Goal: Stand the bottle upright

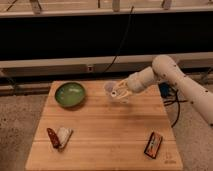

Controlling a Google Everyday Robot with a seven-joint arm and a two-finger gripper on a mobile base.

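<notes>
Over the wooden table's (100,135) far side, the gripper (119,94) pinches the small clear plastic bottle (110,88) (apparently lifted); standing it upright remains.

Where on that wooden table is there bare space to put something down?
Bare: the broad middle, bordered by the green bowl, the two packets front left and the dark packet front right. Crowded: the back centre, where the shut gripper hangs with a pale clear item at its tip.
</notes>
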